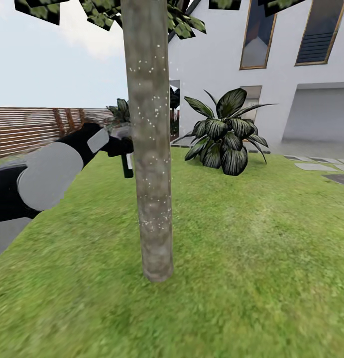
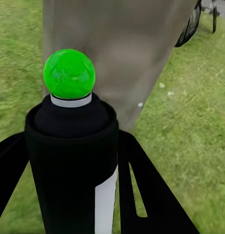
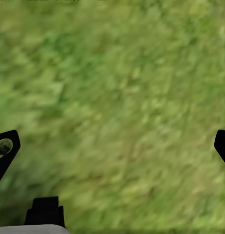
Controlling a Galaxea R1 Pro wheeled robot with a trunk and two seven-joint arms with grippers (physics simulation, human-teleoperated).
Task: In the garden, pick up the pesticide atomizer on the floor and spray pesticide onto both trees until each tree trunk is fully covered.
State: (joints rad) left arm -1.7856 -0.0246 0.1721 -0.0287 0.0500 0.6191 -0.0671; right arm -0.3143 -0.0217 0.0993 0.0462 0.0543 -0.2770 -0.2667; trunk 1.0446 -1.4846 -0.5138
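One mottled grey-brown tree trunk (image 1: 152,149), flecked white, stands just beside the left tool (image 1: 123,149). Its wrist view shows it clamped on the black green-capped cylindrical atomizer (image 2: 73,161); better to sweep along bare bark. Right tool (image 3: 112,146) hangs apart over grass.

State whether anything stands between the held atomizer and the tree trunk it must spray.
Nothing visible does. The left gripper holds the atomizer right beside the tree trunk, its green nozzle facing bare bark.

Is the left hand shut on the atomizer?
Yes, shut: the left hand has black fingers on both sides of the atomizer.
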